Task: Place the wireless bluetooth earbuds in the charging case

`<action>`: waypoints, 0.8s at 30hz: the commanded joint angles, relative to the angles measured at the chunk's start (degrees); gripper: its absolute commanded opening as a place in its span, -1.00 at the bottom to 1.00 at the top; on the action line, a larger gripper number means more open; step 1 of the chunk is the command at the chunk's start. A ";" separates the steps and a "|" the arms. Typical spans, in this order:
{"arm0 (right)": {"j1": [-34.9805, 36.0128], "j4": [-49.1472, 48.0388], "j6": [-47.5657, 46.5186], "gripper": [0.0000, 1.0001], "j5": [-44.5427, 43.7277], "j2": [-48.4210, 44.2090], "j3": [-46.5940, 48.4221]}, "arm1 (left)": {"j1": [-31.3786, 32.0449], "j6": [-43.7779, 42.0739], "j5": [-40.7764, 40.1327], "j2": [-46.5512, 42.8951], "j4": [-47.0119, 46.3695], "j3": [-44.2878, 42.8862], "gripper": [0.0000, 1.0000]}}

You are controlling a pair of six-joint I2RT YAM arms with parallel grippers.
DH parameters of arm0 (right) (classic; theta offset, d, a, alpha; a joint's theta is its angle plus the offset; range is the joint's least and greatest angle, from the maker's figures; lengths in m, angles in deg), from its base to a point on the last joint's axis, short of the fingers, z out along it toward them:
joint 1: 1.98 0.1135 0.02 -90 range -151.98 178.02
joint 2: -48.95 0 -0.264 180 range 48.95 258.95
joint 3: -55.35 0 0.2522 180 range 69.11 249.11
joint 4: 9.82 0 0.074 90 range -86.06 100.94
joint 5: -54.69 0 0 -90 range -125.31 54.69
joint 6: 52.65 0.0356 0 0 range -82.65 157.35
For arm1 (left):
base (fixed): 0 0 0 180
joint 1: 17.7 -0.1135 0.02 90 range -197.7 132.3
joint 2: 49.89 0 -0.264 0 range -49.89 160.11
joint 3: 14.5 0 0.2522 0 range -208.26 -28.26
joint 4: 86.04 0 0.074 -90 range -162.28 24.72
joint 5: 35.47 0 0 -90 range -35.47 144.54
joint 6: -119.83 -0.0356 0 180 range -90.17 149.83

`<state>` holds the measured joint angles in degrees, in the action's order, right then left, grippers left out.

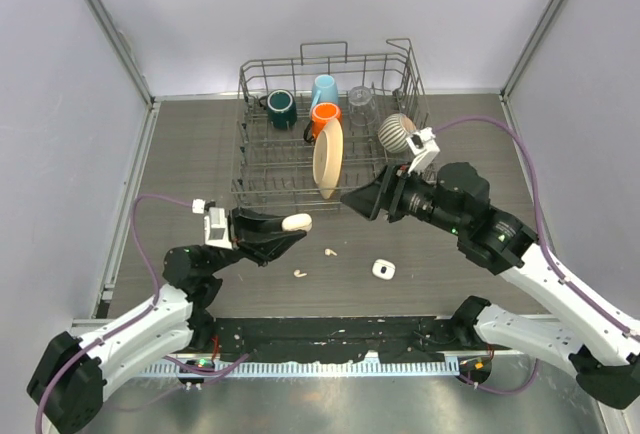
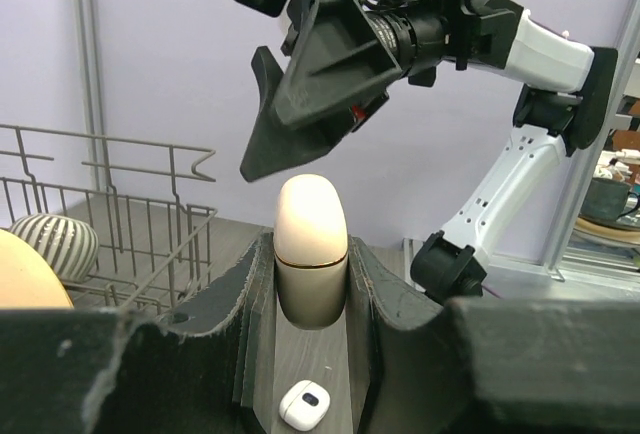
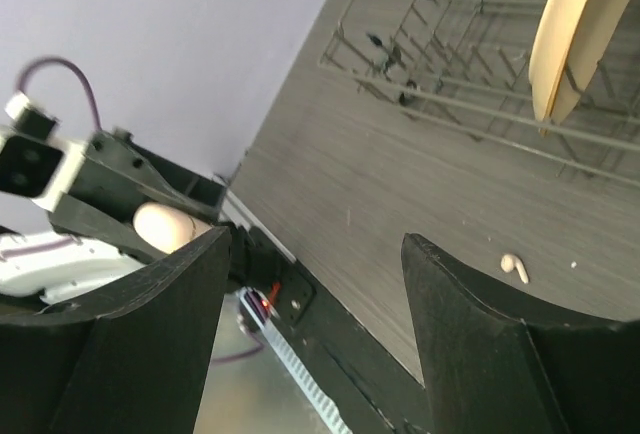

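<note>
left pincer (image 2: 311,272) around closed cream case (image 2: 312,219)

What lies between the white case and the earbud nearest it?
Nothing: the top view shows only bare table between the white case and that earbud.

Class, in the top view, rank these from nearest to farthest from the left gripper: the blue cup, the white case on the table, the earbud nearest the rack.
From the left gripper, holding a cream case:
1. Earbud, on the table just to its right.
2. White case, farther right on the table.
3. Blue cup, at the back of the rack.
</note>
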<state>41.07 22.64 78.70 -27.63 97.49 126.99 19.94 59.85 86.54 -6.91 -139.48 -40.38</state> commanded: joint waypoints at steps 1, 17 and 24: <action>4.31 2.04 -6.27 0.49 0.94 1.12 4.33 | -0.21 -2.51 -0.90 -2.63 0.92 -0.01 -1.00; 20.41 4.59 -11.37 0.49 -15.41 12.02 11.72 | -0.21 -3.92 2.44 0.70 2.25 -2.91 -1.00; 21.20 6.00 -11.46 0.48 -15.95 12.81 11.63 | -0.21 -4.27 2.09 -0.53 2.86 -2.91 -1.00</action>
<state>61.70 28.78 68.64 -41.66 110.40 136.31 19.94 56.45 88.45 -6.30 -134.19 -40.58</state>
